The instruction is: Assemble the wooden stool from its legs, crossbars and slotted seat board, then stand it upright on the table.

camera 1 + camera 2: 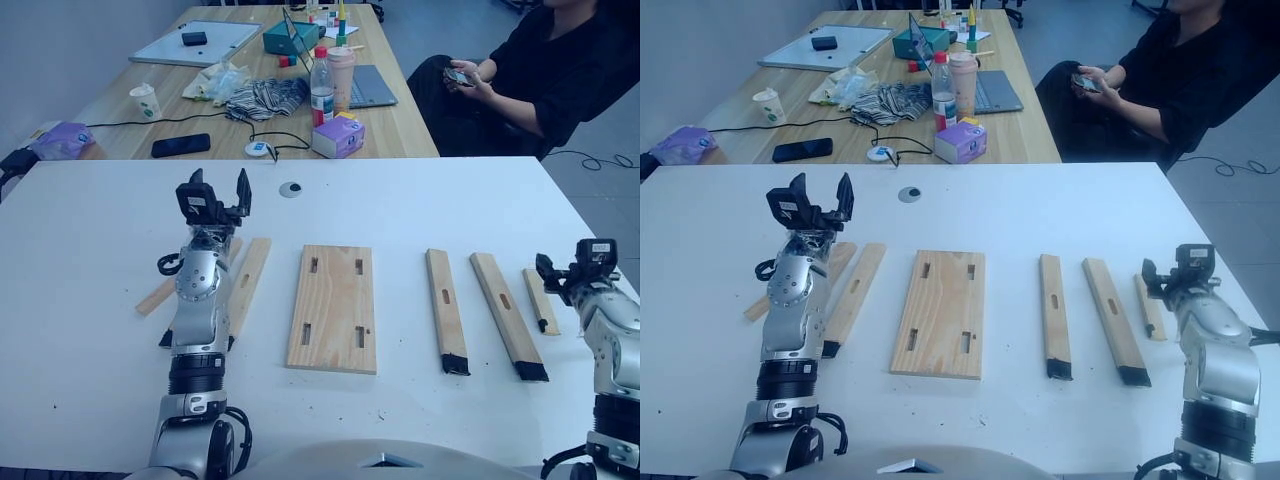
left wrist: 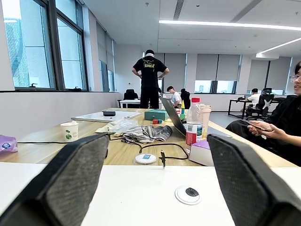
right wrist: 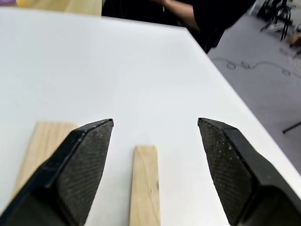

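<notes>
Looking down on a white table (image 1: 420, 200) with the stool parts lying flat and unassembled, nothing standing upright.

Finding the pale rectangular wooden seat board with four slots (image 1: 333, 308) resting at the middle of the table, apart from every other piece.

Finding to its left a long pale wooden leg (image 1: 250, 275). Beyond that, a thinner wooden crossbar stick (image 1: 155, 297), angling outward. Both partly hidden under the left arm.

Holding the left black two-finger gripper (image 1: 218, 185) raised above the far ends of those two pieces. Padded fingers (image 2: 70, 183) standing wide apart, gripping nothing, pointing towards the far wooden desk (image 1: 400, 125).

Finding to the right of the seat board a slotted black-tipped wooden leg (image 1: 447, 310). Just beyond it, a second black-tipped leg (image 1: 508, 315), lying roughly parallel. Nearest the table's right edge, a short wooden crossbar (image 1: 540, 298).

Holding the right black two-finger gripper (image 3: 155, 123) over that short crossbar. Dark pads (image 3: 87, 165) spread well apart, the crossbar's far end showing between them, clamping nothing.

Noting a small round white disc with a dark centre (image 1: 290, 189) sitting on the table beyond the seat board, near the far edge.
</notes>
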